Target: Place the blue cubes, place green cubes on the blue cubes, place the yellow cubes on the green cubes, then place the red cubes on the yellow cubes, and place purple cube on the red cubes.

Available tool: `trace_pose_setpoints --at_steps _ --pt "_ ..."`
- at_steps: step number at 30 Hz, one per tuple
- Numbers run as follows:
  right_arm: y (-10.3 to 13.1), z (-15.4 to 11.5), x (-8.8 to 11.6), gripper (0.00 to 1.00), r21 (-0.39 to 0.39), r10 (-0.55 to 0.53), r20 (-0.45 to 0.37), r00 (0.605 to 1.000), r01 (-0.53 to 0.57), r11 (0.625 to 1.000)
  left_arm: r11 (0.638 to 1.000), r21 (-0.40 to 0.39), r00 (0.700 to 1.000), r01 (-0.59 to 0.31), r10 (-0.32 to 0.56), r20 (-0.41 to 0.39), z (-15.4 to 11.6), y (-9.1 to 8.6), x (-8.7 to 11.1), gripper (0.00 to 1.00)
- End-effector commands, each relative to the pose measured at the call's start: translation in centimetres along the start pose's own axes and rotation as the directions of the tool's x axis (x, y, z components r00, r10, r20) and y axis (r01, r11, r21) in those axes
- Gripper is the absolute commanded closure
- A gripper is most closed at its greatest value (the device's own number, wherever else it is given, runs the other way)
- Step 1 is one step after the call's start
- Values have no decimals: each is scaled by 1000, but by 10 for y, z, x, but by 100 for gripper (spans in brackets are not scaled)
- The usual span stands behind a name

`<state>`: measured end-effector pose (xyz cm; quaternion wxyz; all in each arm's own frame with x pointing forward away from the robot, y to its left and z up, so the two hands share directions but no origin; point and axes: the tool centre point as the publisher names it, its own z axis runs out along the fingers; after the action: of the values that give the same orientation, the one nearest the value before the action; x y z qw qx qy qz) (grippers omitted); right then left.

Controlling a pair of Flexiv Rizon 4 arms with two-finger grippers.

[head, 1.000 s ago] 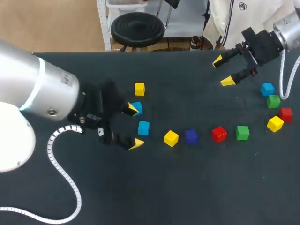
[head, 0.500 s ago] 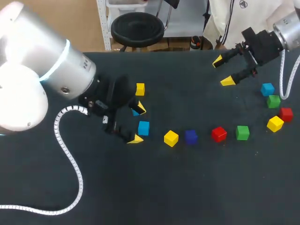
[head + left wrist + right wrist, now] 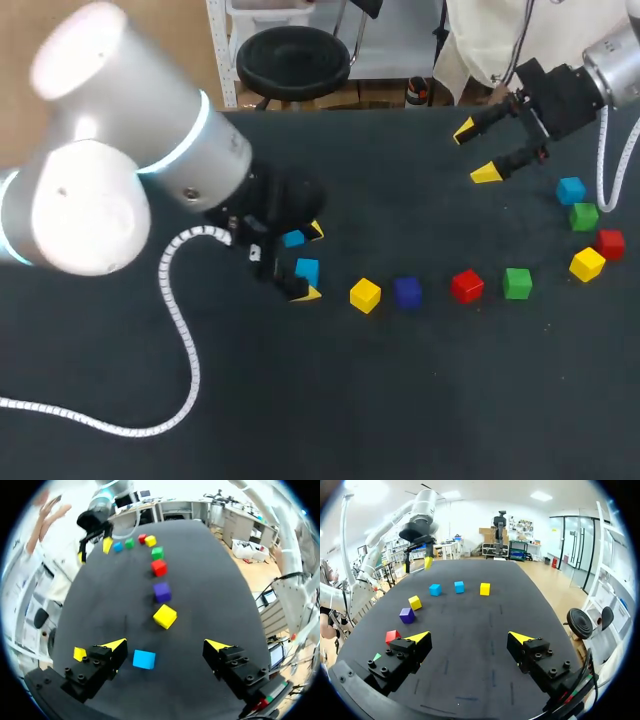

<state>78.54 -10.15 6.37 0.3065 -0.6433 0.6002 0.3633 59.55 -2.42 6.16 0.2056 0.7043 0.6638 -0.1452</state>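
The cubes are small and plain-sided, and I can read no print on any of them. All lie singly on the black table (image 3: 450, 400), and none is stacked. I count three light-blue, three yellow, two green, two red and one purple.

The first light-blue cube (image 3: 307, 271) sits between the yellow tips of my left pincer (image 3: 312, 262). Its fingers stand apart, and in the left wrist view neither touches the cube, which lies nearer one finger. The second light-blue cube (image 3: 293, 239) shows only partly, close by the other fingertip. The first yellow cube (image 3: 79, 653) lies just outside one finger; in the head view my left arm hides it.

Ahead of that pincer runs a row, each piece apart from the next: second yellow cube (image 3: 365, 295), purple cube (image 3: 407, 291), first red cube (image 3: 466, 286), first green cube (image 3: 517, 283).

Near the table's right edge is a loose cluster: third light-blue cube (image 3: 571, 190), second green cube (image 3: 584, 215), second red cube (image 3: 610, 243) and third yellow cube (image 3: 587, 264). My right pincer (image 3: 476, 152) hangs over the far right part of the table, near that cluster, with fingers apart and nothing between them.
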Motion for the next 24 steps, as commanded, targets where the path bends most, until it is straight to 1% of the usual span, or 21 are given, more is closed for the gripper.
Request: trace_pose_setpoints --at_steps 1,3,4,5,11,18,24 --pt "1 0 0 0 2 -1 0 1000 1 1000 997 50 998 52 -50 -46 32 22 7 0" --pt "1 0 0 0 2 -1 0 1000 1 1000 994 51 993 97 -93 -72 35 23 16 0" --pt "1 0 0 0 2 -1 0 1000 1 1000 994 49 992 102 -98 -77 35 24 19 0" --pt "1 0 0 0 2 -1 0 1000 1 1000 993 39 989 110 -105 -101 36 25 25 0" --pt "1 0 0 0 2 -1 0 1000 1 1000 993 8 985 121 -120 -121 32 28 44 0" --pt "1 0 0 0 2 -1 0 1000 1 1000 993 -5 985 114 -114 -127 27 28 48 0" --pt "1 0 0 0 2 -1 0 1000 1 1000 994 6 987 105 -104 -123 29 17 47 0"
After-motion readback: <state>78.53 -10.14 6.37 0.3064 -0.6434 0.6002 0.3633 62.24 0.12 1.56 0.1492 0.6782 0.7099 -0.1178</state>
